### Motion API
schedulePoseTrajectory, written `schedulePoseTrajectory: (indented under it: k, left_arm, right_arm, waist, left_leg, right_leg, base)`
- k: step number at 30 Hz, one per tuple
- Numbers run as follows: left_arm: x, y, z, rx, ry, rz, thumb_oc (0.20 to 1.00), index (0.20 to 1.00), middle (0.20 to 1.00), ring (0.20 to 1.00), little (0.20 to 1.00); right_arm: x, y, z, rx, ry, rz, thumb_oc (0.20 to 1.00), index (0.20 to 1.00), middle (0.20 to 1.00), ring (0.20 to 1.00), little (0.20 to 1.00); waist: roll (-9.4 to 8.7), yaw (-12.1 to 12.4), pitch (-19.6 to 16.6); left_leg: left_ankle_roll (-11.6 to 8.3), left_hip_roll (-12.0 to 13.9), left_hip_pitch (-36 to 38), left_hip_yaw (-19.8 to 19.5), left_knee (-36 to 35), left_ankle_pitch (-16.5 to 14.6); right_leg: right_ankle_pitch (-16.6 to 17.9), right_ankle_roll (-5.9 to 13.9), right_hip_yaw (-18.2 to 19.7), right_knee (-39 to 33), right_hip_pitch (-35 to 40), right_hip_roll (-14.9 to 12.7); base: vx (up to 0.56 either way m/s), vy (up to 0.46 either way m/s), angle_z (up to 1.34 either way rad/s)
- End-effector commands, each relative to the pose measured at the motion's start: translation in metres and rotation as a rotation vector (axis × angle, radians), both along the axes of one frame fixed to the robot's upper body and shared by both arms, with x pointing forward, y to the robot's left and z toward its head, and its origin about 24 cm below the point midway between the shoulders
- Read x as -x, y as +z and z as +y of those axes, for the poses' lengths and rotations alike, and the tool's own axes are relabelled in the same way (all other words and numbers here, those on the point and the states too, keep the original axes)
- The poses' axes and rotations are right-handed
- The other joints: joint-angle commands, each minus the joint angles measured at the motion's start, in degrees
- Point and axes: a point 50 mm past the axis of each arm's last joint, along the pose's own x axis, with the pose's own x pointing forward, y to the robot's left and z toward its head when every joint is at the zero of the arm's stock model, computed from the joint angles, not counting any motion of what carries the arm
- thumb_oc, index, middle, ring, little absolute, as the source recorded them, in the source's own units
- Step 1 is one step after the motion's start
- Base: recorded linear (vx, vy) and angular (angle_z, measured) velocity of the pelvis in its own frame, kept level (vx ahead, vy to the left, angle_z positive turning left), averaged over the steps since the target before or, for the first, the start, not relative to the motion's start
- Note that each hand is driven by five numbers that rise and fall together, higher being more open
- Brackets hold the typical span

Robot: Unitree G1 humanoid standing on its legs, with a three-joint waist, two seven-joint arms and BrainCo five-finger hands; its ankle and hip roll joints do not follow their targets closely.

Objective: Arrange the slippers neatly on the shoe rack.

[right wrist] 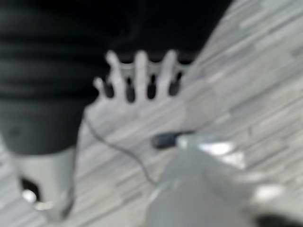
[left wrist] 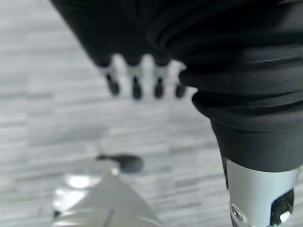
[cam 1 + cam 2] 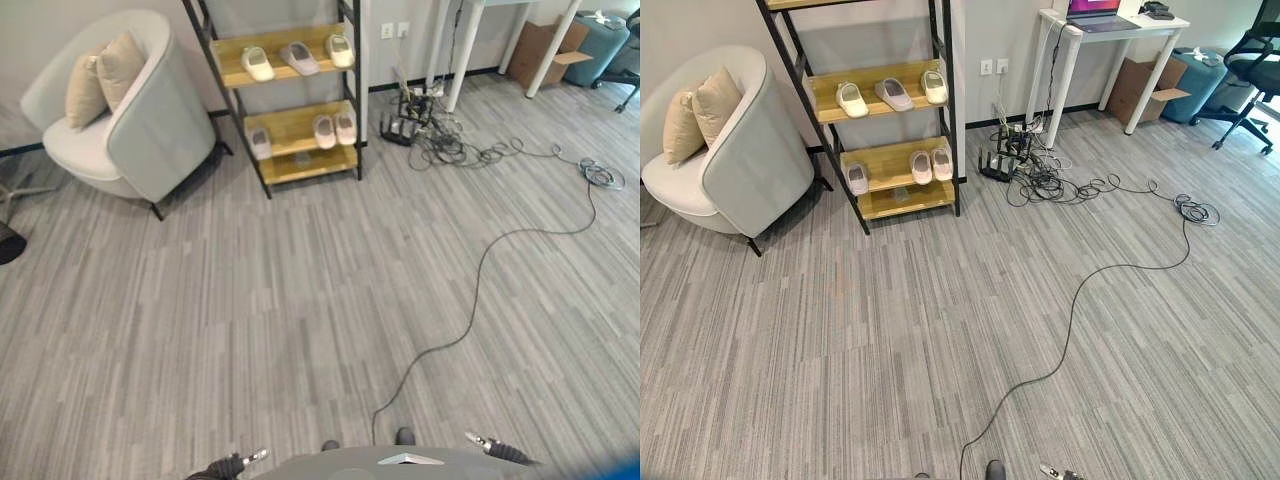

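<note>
The shoe rack [image 3: 300,165], black-framed with wooden shelves, stands far ahead against the wall. On its upper shelf lie a white slipper [image 3: 258,63], a grey slipper [image 3: 299,57] and another white slipper [image 3: 340,50]. The shelf below carries a grey slipper [image 3: 260,142] at the left and a pale pair [image 3: 334,129] side by side at the right. My left hand [image 2: 137,80] and my right hand [image 1: 137,75] hang low over the floor, far from the rack. Both have straight fingers and hold nothing. They also peek in at the bottom edge, left hand [image 3: 232,464] and right hand [image 3: 492,444].
A pale armchair [image 3: 150,130] with two cushions stands left of the rack. Right of it sit a tangle of cables and a router [image 3: 412,118], and a black cable [image 3: 480,270] snakes across the grey floor. Further right are a white desk [image 3: 1070,60], a cardboard box [image 3: 1140,85] and an office chair [image 3: 1252,60].
</note>
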Motion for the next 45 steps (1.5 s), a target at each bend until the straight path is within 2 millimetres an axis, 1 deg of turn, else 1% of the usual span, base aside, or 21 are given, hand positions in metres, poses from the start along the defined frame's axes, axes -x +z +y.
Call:
schedulePoseTrajectory:
  k: [1, 7, 10, 12, 13, 14, 15, 16, 18, 19, 20, 22, 23, 25, 28, 29, 31, 35, 39, 42, 45]
  left_arm:
    - [-0.004, 0.001, 0.002, -0.057, -0.087, 0.03, 1.0, 1.0, 1.0, 1.0, 1.0]
    - [-0.035, 0.004, -0.001, -0.063, -0.092, -0.062, 1.0, 1.0, 1.0, 1.0, 1.0]
    - [-0.042, 0.005, -0.006, -0.049, -0.116, -0.085, 1.0, 1.0, 1.0, 1.0, 1.0]
    - [-0.059, 0.006, -0.013, -0.045, -0.154, -0.131, 1.0, 1.0, 1.0, 1.0, 1.0]
    - [-0.059, 0.006, -0.013, -0.045, -0.154, -0.131, 1.0, 1.0, 1.0, 1.0, 1.0]
    - [-0.058, 0.005, -0.017, -0.047, -0.193, -0.109, 1.0, 1.0, 1.0, 1.0, 1.0]
    - [-0.055, 0.004, -0.019, -0.039, -0.198, -0.099, 1.0, 1.0, 1.0, 1.0, 1.0]
    - [-0.037, 0.0, -0.021, -0.025, -0.195, -0.053, 1.0, 1.0, 1.0, 1.0, 1.0]
    - [-0.028, -0.001, -0.018, -0.031, -0.176, -0.028, 1.0, 1.0, 1.0, 1.0, 1.0]
    - [-0.023, -0.001, -0.014, -0.038, -0.165, -0.006, 1.0, 1.0, 1.0, 1.0, 1.0]
    - [0.004, -0.002, -0.006, -0.052, -0.109, 0.082, 1.0, 1.0, 1.0, 1.0, 1.0]
    - [0.007, -0.001, 0.0, -0.07, -0.097, 0.095, 1.0, 1.0, 1.0, 1.0, 1.0]
    - [0.005, 0.003, 0.013, -0.102, -0.09, 0.095, 1.0, 1.0, 1.0, 1.0, 1.0]
    - [-0.008, 0.006, 0.018, -0.114, -0.066, 0.049, 1.0, 1.0, 1.0, 1.0, 1.0]
    - [-0.029, 0.011, 0.026, -0.149, -0.082, -0.004, 1.0, 1.0, 1.0, 1.0, 1.0]
    - [-0.035, 0.013, 0.028, -0.161, -0.09, -0.021, 1.0, 1.0, 1.0, 1.0, 1.0]
    - [-0.053, 0.015, 0.022, -0.155, -0.117, -0.084, 1.0, 1.0, 1.0, 1.0, 1.0]
    - [-0.062, 0.014, 0.012, -0.171, -0.202, -0.101, 1.0, 1.0, 1.0, 1.0, 1.0]
    - [-0.055, 0.012, 0.012, -0.168, -0.188, -0.08, 1.0, 1.0, 1.0, 1.0, 1.0]
    - [-0.029, 0.01, 0.022, -0.153, -0.034, -0.041, 1.0, 1.0, 1.0, 1.0, 1.0]
    - [-0.019, 0.009, 0.023, -0.145, 0.035, -0.028, 1.0, 1.0, 1.0, 1.0, 1.0]
  right_arm:
    - [0.02, -0.003, 0.004, 0.008, 0.034, 0.088, 1.0, 1.0, 1.0, 1.0, 1.0]
    - [0.003, -0.002, 0.005, 0.006, 0.054, 0.045, 1.0, 1.0, 1.0, 1.0, 1.0]
    - [0.001, -0.001, 0.003, 0.01, 0.081, 0.044, 1.0, 1.0, 1.0, 1.0, 1.0]
    - [-0.001, -0.001, 0.001, 0.022, 0.096, 0.045, 1.0, 1.0, 1.0, 1.0, 1.0]
    - [-0.002, -0.001, 0.001, 0.022, 0.096, 0.044, 1.0, 1.0, 1.0, 1.0, 1.0]
    - [-0.002, 0.0, -0.001, 0.029, 0.127, 0.066, 1.0, 1.0, 1.0, 1.0, 1.0]
    - [-0.002, 0.0, 0.0, 0.03, 0.142, 0.073, 1.0, 1.0, 1.0, 1.0, 1.0]
    - [-0.006, -0.001, 0.005, 0.022, 0.166, 0.063, 1.0, 1.0, 1.0, 1.0, 1.0]
    - [-0.011, -0.001, 0.008, 0.017, 0.189, 0.043, 1.0, 1.0, 1.0, 1.0, 1.0]
    - [-0.01, -0.001, 0.008, 0.015, 0.201, 0.046, 1.0, 1.0, 1.0, 1.0, 1.0]
    - [-0.008, -0.003, 0.012, 0.012, 0.257, 0.075, 1.0, 1.0, 1.0, 1.0, 1.0]
    - [-0.008, -0.003, 0.014, 0.015, 0.283, 0.077, 1.0, 1.0, 1.0, 1.0, 1.0]
    - [-0.012, -0.004, 0.019, 0.002, 0.318, 0.077, 1.0, 1.0, 1.0, 1.0, 1.0]
    - [-0.024, -0.003, 0.022, 0.004, 0.351, 0.045, 1.0, 1.0, 1.0, 1.0, 1.0]
    - [-0.037, -0.001, 0.028, 0.008, 0.386, 0.003, 1.0, 1.0, 1.0, 1.0, 1.0]
    - [-0.039, -0.001, 0.03, 0.004, 0.387, -0.005, 1.0, 1.0, 1.0, 1.0, 1.0]
    - [-0.037, -0.002, 0.034, -0.002, 0.402, -0.004, 1.0, 1.0, 1.0, 1.0, 1.0]
    - [-0.024, -0.005, 0.031, -0.002, 0.369, 0.038, 1.0, 1.0, 1.0, 1.0, 1.0]
    - [-0.018, -0.005, 0.028, 0.0, 0.358, 0.056, 1.0, 1.0, 1.0, 1.0, 1.0]
    - [0.004, -0.005, 0.015, 0.008, 0.306, 0.121, 1.0, 1.0, 1.0, 1.0, 1.0]
    - [0.004, -0.004, 0.01, 0.014, 0.295, 0.121, 1.0, 1.0, 1.0, 1.0, 1.0]
  waist:
    - [-2.79, -0.39, -2.73]
    - [-2.85, -0.98, 0.12]
    - [-3.88, -0.74, 1.89]
    - [-5.07, 0.05, 4.43]
    - [-4.95, -0.04, 4.36]
    - [-5.7, 0.37, 4.89]
    - [-5.64, 1.01, 4.6]
    - [-5.06, 2.97, 4.03]
    - [-4.94, 5.09, 3.98]
    - [-5.39, 6.01, 4.07]
    - [-5.32, 6.74, 2.35]
    - [-5.95, 7.08, 1.7]
    - [-8.11, 7.51, 0.66]
    - [-7.92, 6.58, 1.63]
    - [-6.13, 5.09, 2.5]
    - [-5.51, 4.45, 2.48]
    - [-4.84, 2.23, 3.42]
    - [-5.55, -1.96, 4.36]
    - [-5.61, -2.28, 3.94]
    - [-5.7, -2.14, 0.92]
    - [-5.23, -1.44, 0.32]
  left_leg:
    - [-2.93, -0.51, -1.52, -3.09, -0.54, 1.78]
    - [-3.51, 1.2, -1.51, -3.63, 0.02, 2.1]
    - [-4.68, 1.36, -5.8, -2.1, 12.86, -1.24]
    - [-5.53, 1.07, -13.03, -0.06, 25.52, 2.41]
    - [-5.55, 1.16, -13.38, -0.2, 25.95, 2.22]
    - [-5.3, 2.35, -18.69, 5.0, 29.59, 4.35]
    - [-4.72, 2.06, -20.24, 6.79, 27.49, 3.54]
    - [-4.07, 1.07, -21.45, 7.03, 17.77, 5.19]
    - [-5.0, 1.15, -22.91, 5.27, 9.15, 7.93]
    - [-5.16, 1.29, -23.95, 4.52, 6.79, 8.8]
    - [-4.01, 1.03, -21.62, 3.22, 5.05, 10.64]
    - [-3.36, 0.14, -21.53, 2.91, 6.2, 10.56]
    - [-0.83, -2.1, -19.87, 2.96, 8.81, 7.69]
    - [1.19, -3.19, -16.68, 2.34, 9.43, 5.37]
    - [2.72, -2.94, -11.73, 0.52, 9.15, 2.72]
    - [2.88, -2.77, -9.65, -0.32, 8.38, 1.9]
    - [2.41, -3.5, -3.84, -3.45, 6.45, 0.01]
    - [0.6, -4.41, 3.63, -9.24, 4.53, -4.25]
    - [0.14, -4.19, 5.27, -10.05, 4.36, -5.27]
    - [-1.24, -2.65, 7.44, -12.37, 5.95, -6.65]
    - [-3.78, -2.0, 4.82, -11.79, 15.18, -3.52]
  right_leg:
    - [-0.61, 4.65, -0.37, 0.79, 2.03, -2.01]
    - [-3.48, 3.13, -0.35, 7.72, -1.0, -1.32]
    - [-5.22, 1.84, 0.51, 9.95, -1.01, -1.14]
    - [-5.21, 1.04, -0.05, 9.33, 0.85, -1.82]
    - [-5.21, 1.02, -0.16, 9.34, 0.74, -1.71]
    - [-5.97, 0.77, -1.67, 7.67, 3.11, -2.15]
    - [-6.45, 0.94, -1.85, 6.74, 4.13, -2.13]
    - [-7.2, 1.69, -1.29, 4.9, 6.36, -1.4]
    - [-8.0, 2.21, -1.09, 3.93, 9.05, -0.97]
    - [-8.51, 2.57, -1.11, 3.66, 10.48, -1.08]
    - [-9.35, 3.42, -0.52, 4.19, 12.07, -0.95]
    - [-9.24, 3.79, -0.46, 5.57, 11.95, -1.75]
    - [-3.25, 6.81, -0.07, 17.12, 8.76, -4.5]
    - [5.7, 8.28, 0.54, 28.82, 4.02, -6.58]
    - [8.96, 7.54, -1.57, 40.39, -2.23, -8.55]
    - [7.5, 6.82, -2.51, 41.35, -4.38, -9.03]
    - [1.73, 5.2, -3.97, 34.17, -8.14, -8.63]
    - [5.66, 7.27, 3.66, 9.62, -13.18, -4.5]
    - [7.01, 7.64, 1.82, 7.34, -13.43, -4.46]
    - [5.37, 5.88, 2.95, 9.63, -11.19, -2.54]
    - [2.35, 4.12, 1.45, 10.77, -8.21, -1.64]
  base:
    - [0.0, 0.0, 0.0]
    - [0.02, -0.114, -0.01]
    - [0.03, -0.115, 0.02]
    - [0.04, -0.145, 0.02]
    - [0.16, -0.142, 0.24]
    - [0.24, -0.08, 0.23]
    - [0.51, -0.01, 0.55]
    - [0.5, 0.11, 0.65]
    - [0.44, 0.109, 0.22]
    - [0.57, 0.187, -0.31]
    - [0.58, 0.211, -0.58]
    - [0.48, 0.215, -0.77]
    - [0.47, 0.29, -0.61]
    - [0.43, 0.296, -0.2]
    - [0.28, 0.157, 0.5]
    - [0.48, 0.177, 0.6]
    - [0.52, 0.001, 0.31]
    - [0.55, -0.178, 1.09]
    - [0.27, -0.136, 1.23]
    - [0.41, -0.263, 0.26]
    - [0.32, -0.215, 0.16]
